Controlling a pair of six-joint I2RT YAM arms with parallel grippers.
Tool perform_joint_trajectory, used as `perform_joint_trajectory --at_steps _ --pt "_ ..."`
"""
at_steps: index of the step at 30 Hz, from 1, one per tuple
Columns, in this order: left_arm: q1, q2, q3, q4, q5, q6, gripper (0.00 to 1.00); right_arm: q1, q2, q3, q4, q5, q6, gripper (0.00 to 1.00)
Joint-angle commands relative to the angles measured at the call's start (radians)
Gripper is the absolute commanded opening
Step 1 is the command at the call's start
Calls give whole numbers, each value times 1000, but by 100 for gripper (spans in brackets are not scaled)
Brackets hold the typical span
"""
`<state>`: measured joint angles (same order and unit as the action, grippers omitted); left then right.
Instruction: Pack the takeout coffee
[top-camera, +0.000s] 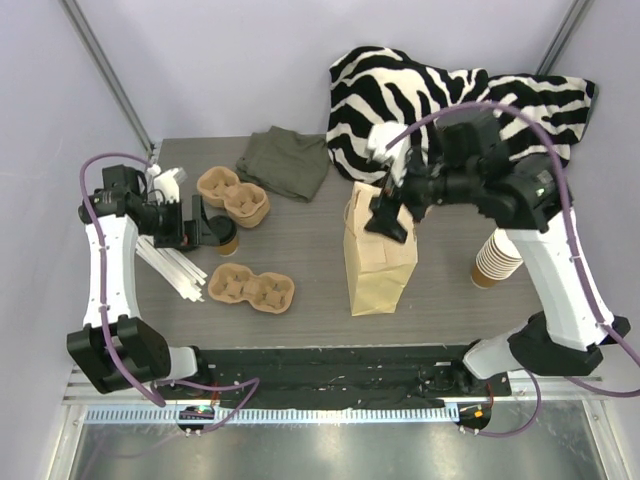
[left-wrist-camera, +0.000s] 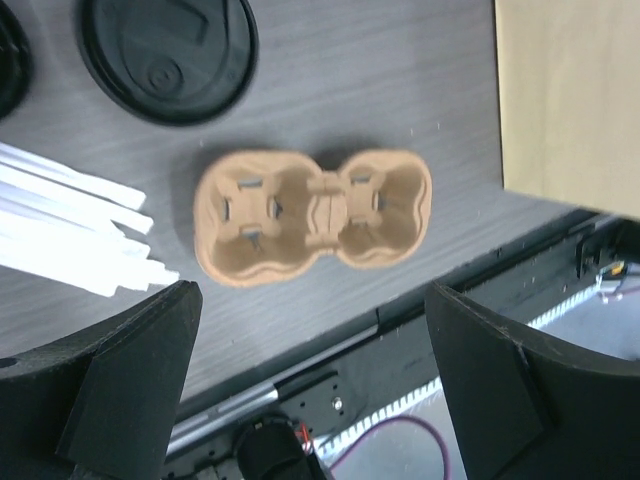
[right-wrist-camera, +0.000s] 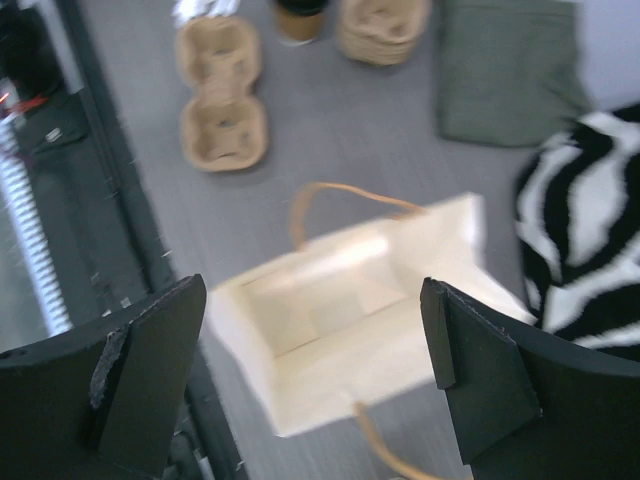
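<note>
Left tool (left-wrist-camera: 310, 390) wide, empty; takeout coffee (top-camera: 228, 240) on table (top-camera: 320, 240) just beside it. Right tool (right-wrist-camera: 315, 375) wide, above open paper bag (right-wrist-camera: 330, 330). If you pinch coffee near lid: risk it pops off, cup tips. Bag unheld, may topple.

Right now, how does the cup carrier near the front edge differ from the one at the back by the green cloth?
The front carrier is a single tray lying flat; the back carrier stands taller and looks like several nested together. The front carrier lies beside the white straws; the back carrier sits next to the green cloth. Shared: both are brown pulp, have two cup wells and are empty.
</note>
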<state>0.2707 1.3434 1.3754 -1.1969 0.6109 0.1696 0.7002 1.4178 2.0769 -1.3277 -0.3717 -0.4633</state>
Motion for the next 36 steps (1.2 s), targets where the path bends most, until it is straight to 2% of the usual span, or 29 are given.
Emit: perform_joint_trajectory --at_steps 1,2,7,11,13,16,17,19,25,33,36 --pt "2 -39 -32 -64 43 102 100 -168 108 196 12 -51 14 97" --pt "4 -35 -32 -67 55 103 100 -227 133 215 4 -61 -4 97" --pt "7 -13 -18 -78 98 114 100 -363 262 291 -39 -104 -159 97" --pt "12 -4 -24 -72 90 107 100 -370 352 304 -82 -107 -302 93" --pt "15 2 -42 -53 40 84 100 -370 362 273 -81 -118 -327 91" --pt "25 34 -55 -76 56 93 100 -370 388 253 -74 -113 -365 84" --pt "28 45 -58 -81 62 97 100 -370 395 247 -74 -115 -374 78" --pt "32 54 -61 -87 76 97 100 -372 412 236 -82 -127 -405 72" --pt "41 69 -70 -76 70 93 100 -363 425 200 -163 -174 -478 70" --pt "41 63 -96 -41 58 88 100 -358 400 88 -125 -144 -518 70" --pt "39 30 -127 2 34 67 100 -357 409 63 -107 -134 -512 63"
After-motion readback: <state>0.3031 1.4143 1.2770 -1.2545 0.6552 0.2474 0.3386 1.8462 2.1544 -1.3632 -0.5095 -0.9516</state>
